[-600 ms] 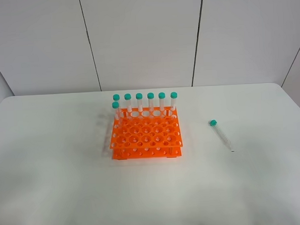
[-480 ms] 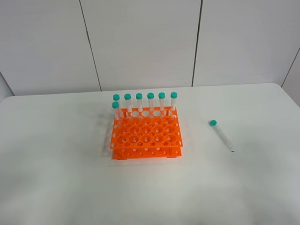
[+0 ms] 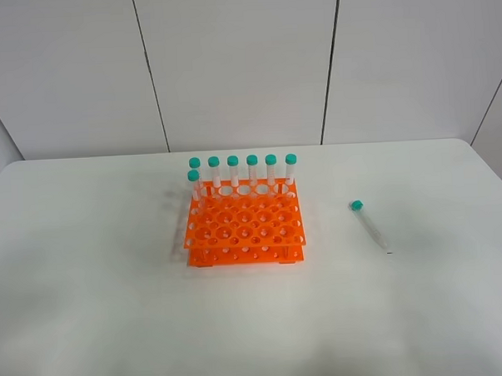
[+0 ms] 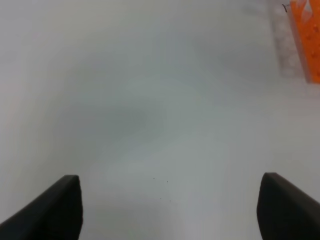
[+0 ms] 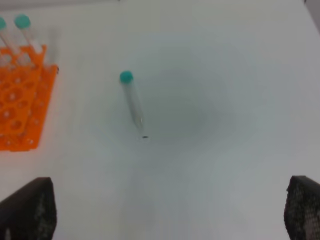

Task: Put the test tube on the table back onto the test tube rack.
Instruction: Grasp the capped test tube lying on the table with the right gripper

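A clear test tube (image 3: 369, 225) with a teal cap lies flat on the white table (image 3: 115, 310), to the right of the orange test tube rack (image 3: 244, 226); the right wrist view shows the test tube (image 5: 132, 102) too. Several capped tubes stand along the rack's back row and one at its left. Neither arm shows in the exterior high view. My right gripper (image 5: 170, 210) is open, its dark fingertips (image 5: 30, 207) wide apart, well short of the tube. My left gripper (image 4: 170, 207) is open over bare table, with a corner of the rack (image 4: 307, 42) at the frame's edge.
Grey wall panels (image 3: 237, 64) rise behind the table's far edge. The rack stands near the table's middle, with white tabletop around it on all sides.
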`<state>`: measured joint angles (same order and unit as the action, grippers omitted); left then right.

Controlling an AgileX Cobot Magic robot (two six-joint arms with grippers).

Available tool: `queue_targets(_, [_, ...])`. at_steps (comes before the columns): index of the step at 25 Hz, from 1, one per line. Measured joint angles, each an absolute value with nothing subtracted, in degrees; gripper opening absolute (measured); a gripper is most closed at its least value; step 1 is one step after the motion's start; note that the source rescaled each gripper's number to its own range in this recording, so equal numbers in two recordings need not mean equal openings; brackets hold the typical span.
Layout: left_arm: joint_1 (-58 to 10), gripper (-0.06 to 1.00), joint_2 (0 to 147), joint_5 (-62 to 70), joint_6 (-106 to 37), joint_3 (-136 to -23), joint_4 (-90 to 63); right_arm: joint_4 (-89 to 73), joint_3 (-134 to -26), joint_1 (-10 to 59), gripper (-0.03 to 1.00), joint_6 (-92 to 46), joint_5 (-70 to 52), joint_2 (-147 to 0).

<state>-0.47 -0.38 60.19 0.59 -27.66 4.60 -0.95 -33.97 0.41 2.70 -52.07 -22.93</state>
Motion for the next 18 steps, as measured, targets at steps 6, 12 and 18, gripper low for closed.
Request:
queue_targets(6, [-0.5, 1.00, -0.4, 60.2, 0.6, -27.7, 4.6, -1.1, -41.8, 0.4, 1.00, 2.6, -49.5, -48.5])
queue_targets(12, [-0.5, 1.00, -0.4, 60.2, 0.6, -27.7, 4.6, -1.1, -52.4, 0.4, 1.00, 0.7, -49.4, -72.6])
queue_targets(18, [-0.5, 1.00, -0.4, 60.2, 0.6, -27.7, 4.6, -1.2, -65.8, 0.6, 1.00, -5.1, -52.1, -92.0])
